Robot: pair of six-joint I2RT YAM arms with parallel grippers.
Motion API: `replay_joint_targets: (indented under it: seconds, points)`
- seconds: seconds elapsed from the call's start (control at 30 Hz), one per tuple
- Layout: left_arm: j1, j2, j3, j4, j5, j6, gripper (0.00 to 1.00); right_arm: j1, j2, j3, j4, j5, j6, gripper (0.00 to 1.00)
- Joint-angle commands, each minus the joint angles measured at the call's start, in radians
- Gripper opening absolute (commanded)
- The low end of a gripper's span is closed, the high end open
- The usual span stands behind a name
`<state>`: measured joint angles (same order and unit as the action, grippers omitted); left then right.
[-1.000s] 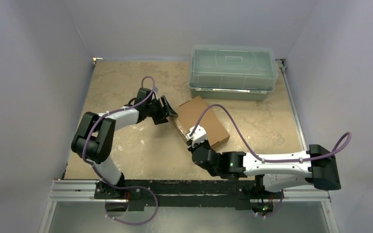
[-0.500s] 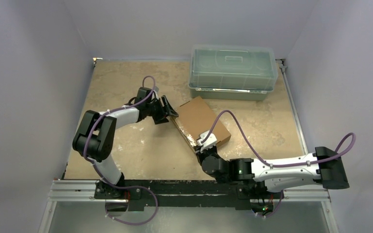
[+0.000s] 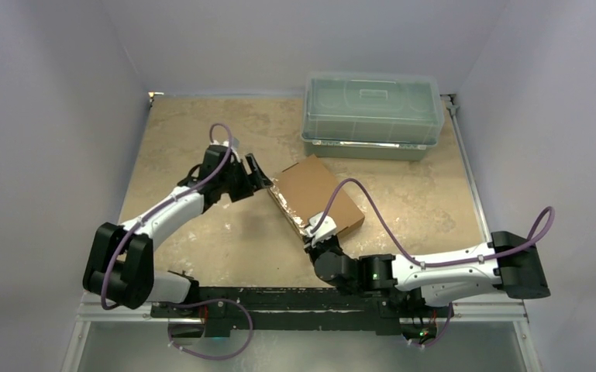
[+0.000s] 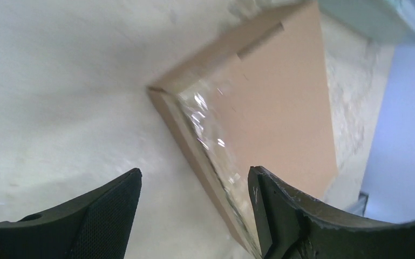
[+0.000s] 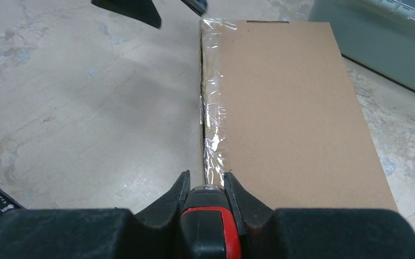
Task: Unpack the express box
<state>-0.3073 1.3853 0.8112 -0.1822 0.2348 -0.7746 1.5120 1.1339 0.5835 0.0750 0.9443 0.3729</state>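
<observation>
Express box, centre frame. Left tool: spread at its corner. Right tool: pinching red-black item at taped edge.

Flat brown cardboard box: matt, one edge sealed with glossy, wrinkled clear tape. Lidded grey-green bin: translucent plastic. Mottled beige surface: matt.

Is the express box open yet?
No, the express box lies closed, clear tape along its seam, the right gripper holding a red tool there.

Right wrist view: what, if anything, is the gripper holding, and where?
A red-and-black tool, clamped in the right gripper just behind its clear tip.
</observation>
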Motion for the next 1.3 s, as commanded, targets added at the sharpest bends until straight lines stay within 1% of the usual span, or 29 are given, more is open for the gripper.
replay_joint_targets:
  seconds: [0.0,0.07,0.17,0.23,0.3,0.37,0.5,0.67,0.77,0.8,0.87,1.0,1.27]
  points:
    - [-0.141,-0.016,-0.061,0.065,0.037,-0.072,0.72,0.008,0.035,0.062,0.046,-0.030,-0.029,0.00]
    - [-0.194,0.026,-0.073,0.132,0.050,-0.100,0.72,0.008,0.043,0.073,0.050,-0.037,-0.038,0.00]
    - [-0.212,0.084,-0.065,0.159,0.016,-0.098,0.71,0.008,0.055,0.098,0.033,-0.043,-0.048,0.00]
    - [-0.212,0.110,-0.044,0.115,-0.075,-0.074,0.68,0.008,0.063,0.115,0.005,-0.044,-0.050,0.00]
    - [-0.210,0.139,-0.014,0.062,-0.171,-0.037,0.67,0.008,0.069,0.124,-0.011,-0.042,-0.058,0.00]
    - [-0.206,0.172,0.008,0.036,-0.222,-0.012,0.66,0.008,0.070,0.128,-0.025,-0.044,-0.057,0.00]
    - [-0.182,0.223,0.016,0.050,-0.208,-0.006,0.64,0.008,0.061,0.128,-0.070,-0.058,-0.036,0.00]
    - [-0.153,0.251,0.013,0.064,-0.194,-0.004,0.63,0.014,0.042,0.124,-0.128,-0.072,-0.002,0.00]
    - [-0.131,0.262,0.010,0.071,-0.189,0.000,0.63,0.035,0.023,0.107,-0.136,-0.057,0.010,0.00]
    - [-0.124,0.269,0.009,0.073,-0.187,0.000,0.62,0.042,0.015,0.078,-0.134,-0.053,0.012,0.00]
    - [-0.112,0.282,0.010,0.079,-0.181,0.004,0.62,0.050,-0.003,0.081,-0.129,-0.045,0.020,0.00]
    - [-0.094,0.308,0.010,0.089,-0.173,0.009,0.62,0.060,-0.041,0.030,-0.083,-0.035,0.011,0.00]
    - [-0.080,0.365,0.018,0.106,-0.161,0.017,0.61,0.067,-0.108,-0.138,0.174,-0.007,-0.055,0.00]
